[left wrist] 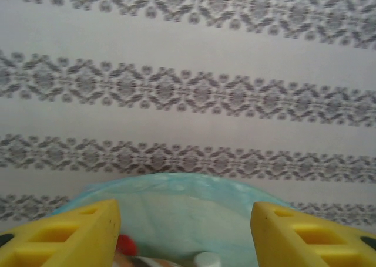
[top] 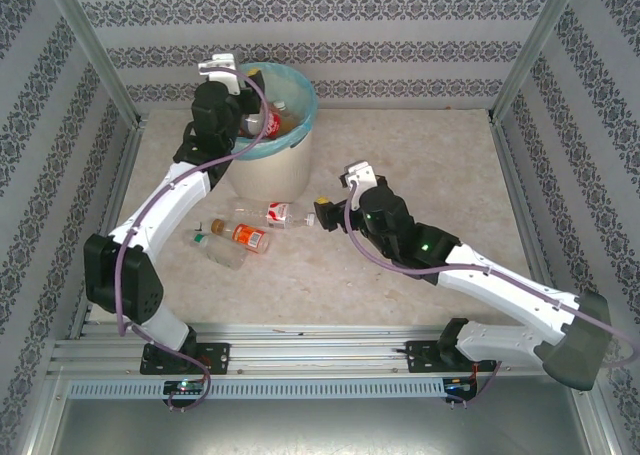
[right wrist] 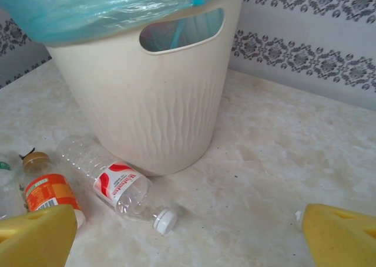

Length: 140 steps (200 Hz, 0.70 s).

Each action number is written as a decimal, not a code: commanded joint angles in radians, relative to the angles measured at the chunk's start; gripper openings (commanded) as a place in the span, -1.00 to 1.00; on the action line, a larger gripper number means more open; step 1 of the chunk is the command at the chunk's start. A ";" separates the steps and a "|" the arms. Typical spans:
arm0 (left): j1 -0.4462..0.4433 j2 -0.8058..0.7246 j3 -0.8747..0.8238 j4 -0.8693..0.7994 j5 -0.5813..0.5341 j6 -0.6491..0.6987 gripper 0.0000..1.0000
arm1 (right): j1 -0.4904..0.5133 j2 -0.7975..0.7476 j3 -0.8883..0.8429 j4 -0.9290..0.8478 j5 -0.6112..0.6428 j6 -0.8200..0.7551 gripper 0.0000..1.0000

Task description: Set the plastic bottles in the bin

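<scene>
Overhead, the left tool [left wrist: 185,235] is spread with nothing between its fingers, above the bin [top: 272,170] at the far left of the tabletop [top: 400,165]. Bottles [top: 270,125] lie inside the bin's blue-green liner [top: 300,80]. The right tool [right wrist: 191,237], also spread and empty, hangs nearer, right of three bottles on the tabletop: a white-capped one [right wrist: 117,182] just beside the bin's near side, then an orange-labelled one [right wrist: 50,191], and a green-capped one [top: 220,250] nearest and farthest left.
</scene>
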 commanded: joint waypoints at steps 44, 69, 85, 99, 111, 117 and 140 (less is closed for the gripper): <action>0.031 -0.141 -0.013 -0.082 0.010 0.032 -0.05 | -0.010 0.074 0.094 0.001 -0.061 0.007 0.96; 0.029 -0.114 0.035 -0.226 0.070 0.058 -0.39 | -0.010 0.099 0.113 -0.003 -0.084 0.013 0.97; 0.029 -0.100 0.034 -0.288 0.085 0.054 -0.65 | -0.010 0.109 0.117 -0.005 -0.094 0.018 0.97; 0.032 -0.092 0.011 -0.314 0.098 0.049 -0.74 | -0.010 0.113 0.114 -0.008 -0.096 0.025 0.96; 0.038 -0.075 -0.009 -0.317 0.097 0.052 -0.75 | -0.010 0.118 0.110 -0.005 -0.099 0.027 0.96; 0.042 -0.061 -0.012 -0.317 0.095 0.051 -0.75 | -0.010 0.122 0.112 -0.006 -0.103 0.026 0.96; 0.062 0.000 0.016 -0.358 0.131 0.029 -0.76 | -0.010 0.143 0.136 -0.020 -0.123 0.026 0.96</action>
